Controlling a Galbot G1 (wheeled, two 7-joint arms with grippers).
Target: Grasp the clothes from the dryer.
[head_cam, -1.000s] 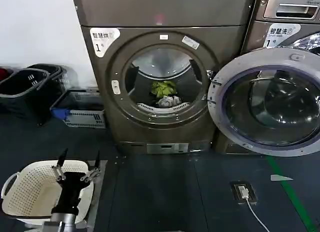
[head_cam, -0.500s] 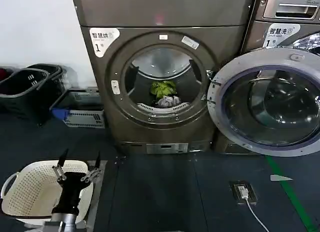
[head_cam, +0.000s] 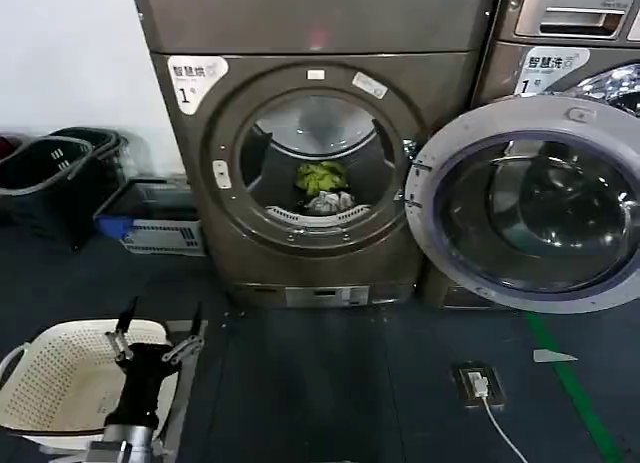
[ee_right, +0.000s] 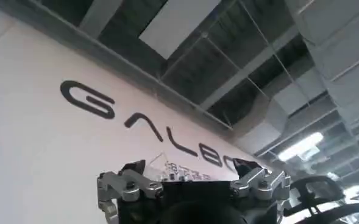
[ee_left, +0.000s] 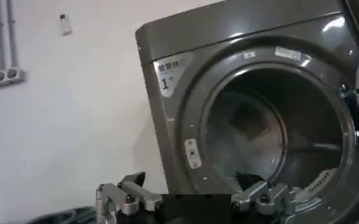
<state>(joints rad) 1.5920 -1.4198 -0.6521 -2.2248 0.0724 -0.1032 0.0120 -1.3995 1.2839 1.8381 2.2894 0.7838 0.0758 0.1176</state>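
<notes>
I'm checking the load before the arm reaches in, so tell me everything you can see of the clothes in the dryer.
The clothes are two small, soft, crumpled fabric pieces at the bottom of the drum of the dryer, just behind the perforated front lip. A bright yellow-green piece sits at the back and higher; a white to pale grey piece lies in front of it, apparently touching. Together they fill only a small part of the drum. No gripper touches them; the open left gripper hovers over the white basket.
</notes>
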